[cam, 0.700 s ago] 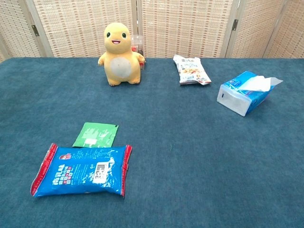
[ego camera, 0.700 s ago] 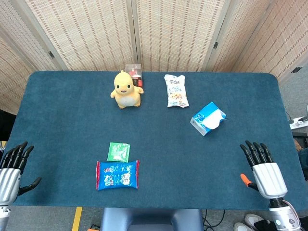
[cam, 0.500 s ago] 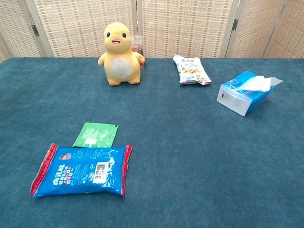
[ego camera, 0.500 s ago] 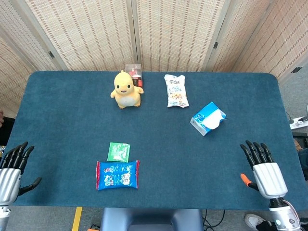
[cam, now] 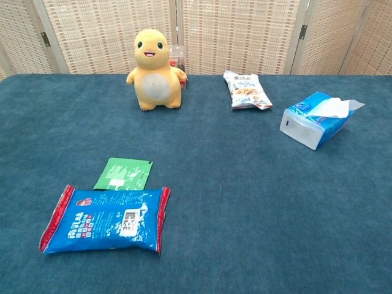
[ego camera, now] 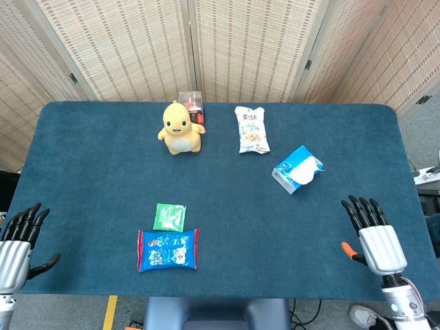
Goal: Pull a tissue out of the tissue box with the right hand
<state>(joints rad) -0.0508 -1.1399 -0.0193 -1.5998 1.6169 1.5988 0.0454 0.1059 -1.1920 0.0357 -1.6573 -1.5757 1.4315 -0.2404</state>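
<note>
While the tissue box [ego camera: 296, 169] lies untouched, right hand [ego camera: 372, 235] and left hand [ego camera: 17, 242] hover empty, fingers spread

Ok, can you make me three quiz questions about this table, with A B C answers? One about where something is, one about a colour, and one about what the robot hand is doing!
1. Where is the green packet?
A. Just behind the blue snack bag
B. Beside the tissue box
C. On top of the yellow plush toy

2. What colour is the tissue box?
A. Red
B. Blue and white
C. Green

3. What is the right hand doing?
A. Holding a tissue
B. Pressing on the box
C. Holding nothing, fingers apart

Answers:
1 A, the packet lies right behind the bag.
2 B, the box is blue with white tissue sticking out.
3 C, the hand is well short of the box.
</note>
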